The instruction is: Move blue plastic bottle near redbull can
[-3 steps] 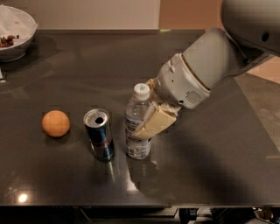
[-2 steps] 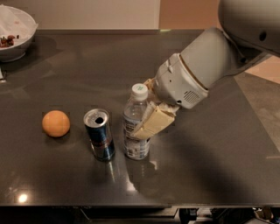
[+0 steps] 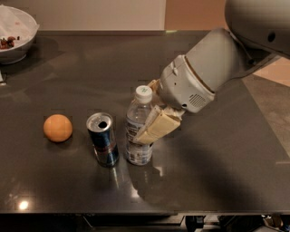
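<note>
Camera view: the dark table [image 3: 217,181] has open room at right and along its front edge. The gripper [image 3: 144,131] is releasing the blue plastic bottle [image 3: 137,108], upright just beside the redbull can [image 3: 103,140], same spot as before. Its label is unreadable. An orange fruit [image 3: 58,128] sits left.

Table [image 3: 217,176]: dark grey and glossy, under the gripper [image 3: 143,134] and all around it.
Gripper: over the table's middle, releasing the blue plastic bottle [image 3: 137,152].
Wall [image 3: 90,13]: pale panel far behind the gripper, tan part to the right.
Floor [image 3: 272,113]: grey-brown, right of the gripper.
Light: small bright reflection [image 3: 21,205] on the table, front-left of the gripper.
</note>
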Robot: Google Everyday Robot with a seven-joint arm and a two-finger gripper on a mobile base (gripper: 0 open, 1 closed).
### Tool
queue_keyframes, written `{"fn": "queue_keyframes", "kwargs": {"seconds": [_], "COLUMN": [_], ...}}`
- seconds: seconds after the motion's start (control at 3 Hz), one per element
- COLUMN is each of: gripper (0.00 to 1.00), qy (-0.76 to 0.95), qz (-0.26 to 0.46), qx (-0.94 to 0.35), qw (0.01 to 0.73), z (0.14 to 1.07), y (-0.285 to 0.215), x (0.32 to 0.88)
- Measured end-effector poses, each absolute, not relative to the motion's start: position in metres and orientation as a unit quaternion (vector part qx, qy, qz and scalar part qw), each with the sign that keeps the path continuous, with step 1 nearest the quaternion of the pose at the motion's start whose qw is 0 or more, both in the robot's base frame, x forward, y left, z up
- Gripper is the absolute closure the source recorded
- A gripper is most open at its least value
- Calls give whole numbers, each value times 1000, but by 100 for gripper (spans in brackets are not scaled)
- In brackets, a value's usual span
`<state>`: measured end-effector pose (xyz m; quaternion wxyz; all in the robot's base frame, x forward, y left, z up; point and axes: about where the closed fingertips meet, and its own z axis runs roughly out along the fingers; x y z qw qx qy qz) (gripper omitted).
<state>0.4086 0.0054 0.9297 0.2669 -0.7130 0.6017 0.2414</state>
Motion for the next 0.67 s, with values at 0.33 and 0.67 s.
{"fn": "queue_keyframes", "kwargs": {"seconds": [0.33, 0.67], "gripper": [0, 0], "qy": [601, 601], "qz": [240, 240], "qx": [-714, -714], "qw": [267, 267], "z": [931, 931], "y": [7, 7], "x": [408, 408]}}
